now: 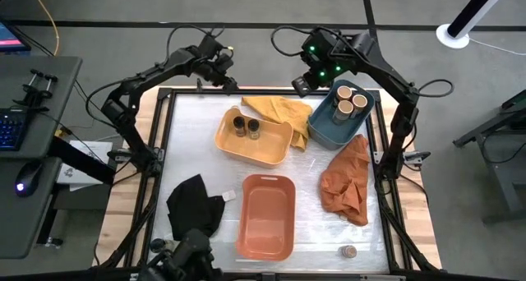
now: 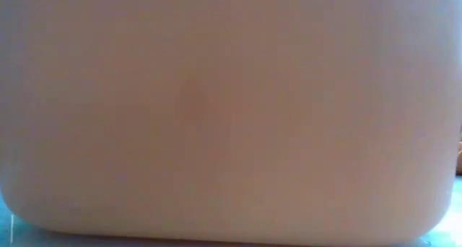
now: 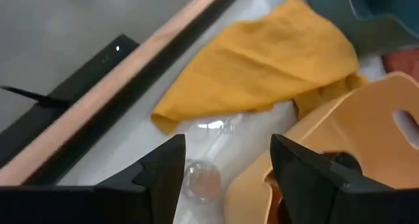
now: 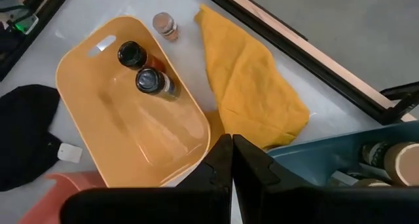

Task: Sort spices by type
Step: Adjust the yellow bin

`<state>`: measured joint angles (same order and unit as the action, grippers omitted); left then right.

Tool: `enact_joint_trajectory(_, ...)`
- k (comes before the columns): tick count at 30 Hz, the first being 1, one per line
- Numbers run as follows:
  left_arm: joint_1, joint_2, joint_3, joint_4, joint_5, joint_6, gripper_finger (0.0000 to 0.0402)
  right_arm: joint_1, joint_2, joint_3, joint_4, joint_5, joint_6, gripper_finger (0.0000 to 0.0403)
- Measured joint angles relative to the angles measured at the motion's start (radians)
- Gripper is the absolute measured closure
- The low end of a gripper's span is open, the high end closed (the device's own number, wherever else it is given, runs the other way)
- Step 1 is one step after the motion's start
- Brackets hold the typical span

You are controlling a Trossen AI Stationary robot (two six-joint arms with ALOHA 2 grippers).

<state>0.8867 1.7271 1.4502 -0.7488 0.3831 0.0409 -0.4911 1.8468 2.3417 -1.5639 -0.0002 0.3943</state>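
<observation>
high view: left pincer [image 1: 223,77] at the table's [image 1: 197,141] far edge, fingers parted, holding nothing. right pincer [image 1: 301,84] pressed closed, empty, near the blue tub [image 1: 320,126]. two dark jars [image 1: 246,126] in the yellow tub [image 1: 271,145], three tan-topped jars [image 1: 348,100] in the blue tub, one jar [image 1: 349,251] alone at the near edge.

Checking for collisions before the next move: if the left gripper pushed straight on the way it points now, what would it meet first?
Probably the small clear jar standing on the table between the open left gripper fingers, just outside the yellow plastic tub. Past it lies the yellow cloth, though depth is hard to judge.
</observation>
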Motion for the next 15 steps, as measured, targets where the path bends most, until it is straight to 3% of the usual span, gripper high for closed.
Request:
enact_joint_trajectory(7,-0.010,0.000,0.000,-0.046,0.000,0.039,0.0191,-0.025,0.074,0.000,0.018,-0.018,-0.077,0.0403)
enact_joint_trajectory(15,-0.033,0.000,0.000,-0.066,0.000,0.041,0.0191,-0.143,0.257,0.000,0.136,-0.250,-0.384,0.0403)
